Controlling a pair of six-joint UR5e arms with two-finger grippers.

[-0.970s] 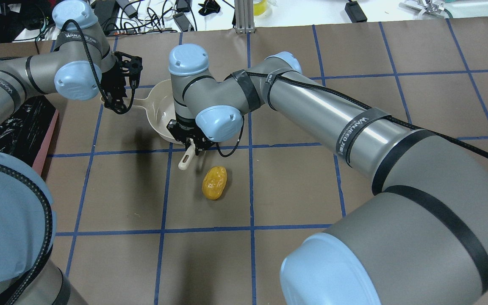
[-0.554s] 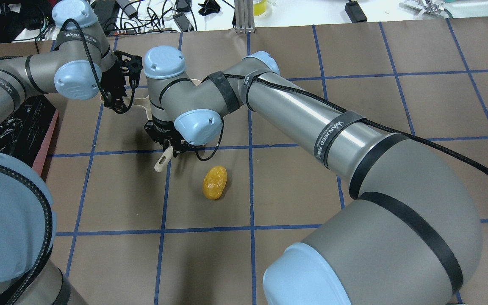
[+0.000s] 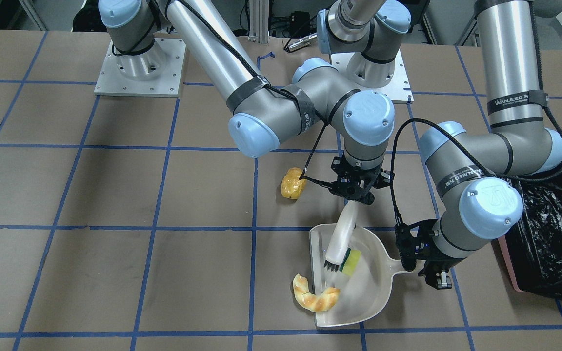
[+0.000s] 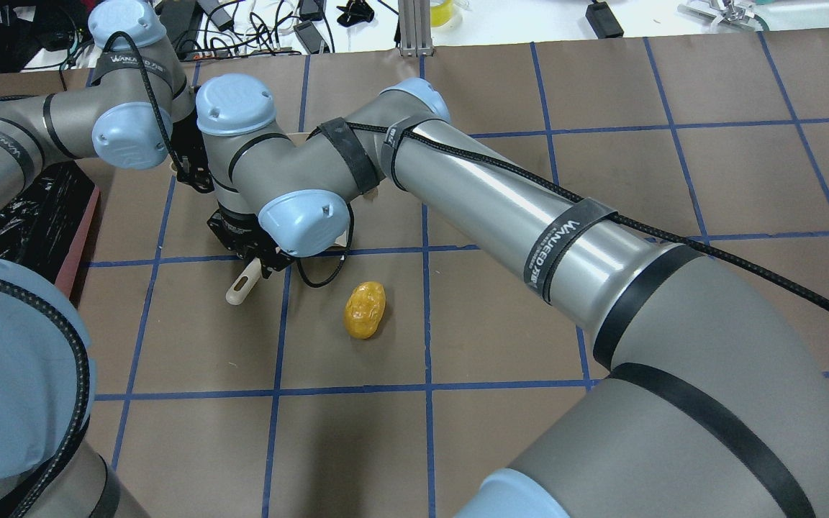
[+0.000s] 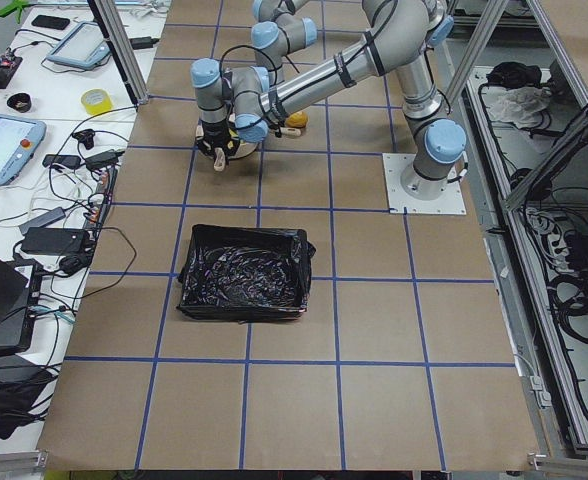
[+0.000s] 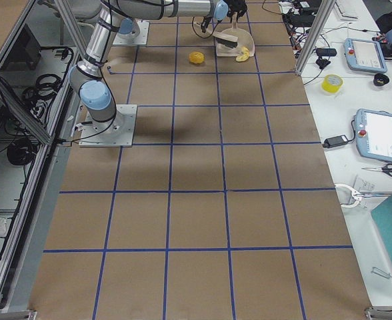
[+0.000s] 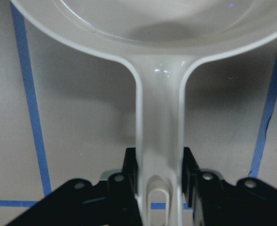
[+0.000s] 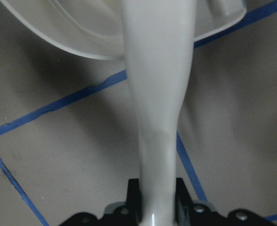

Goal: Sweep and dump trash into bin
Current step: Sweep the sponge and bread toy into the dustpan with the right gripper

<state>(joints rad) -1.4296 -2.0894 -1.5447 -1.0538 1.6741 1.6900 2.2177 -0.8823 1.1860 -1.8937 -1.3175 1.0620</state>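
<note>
My right gripper (image 3: 356,192) is shut on the beige brush (image 3: 340,239), whose dark bristles move over the beige dustpan (image 3: 373,292). My left gripper (image 3: 425,265) is shut on the dustpan handle (image 7: 158,117). The yellow-and-green sponge (image 3: 351,261) lies in the pan beside the bristles. The tan croissant (image 3: 314,296) straddles the pan's open lip. The golden potato piece (image 3: 292,184) lies on the table outside the pan, also in the overhead view (image 4: 365,309). The pink bin (image 3: 505,273) with its black bag (image 3: 549,234) stands beyond the left arm.
The table is brown paper with a blue tape grid. The right arm's wrist (image 4: 299,219) covers the dustpan in the overhead view. The arm bases (image 3: 139,68) stand at the robot's side. Cables and devices (image 4: 278,21) lie past the far edge.
My right arm has moved left in the overhead view, carrying the brush across the dustpan. The left arm and the potato piece have not moved.
</note>
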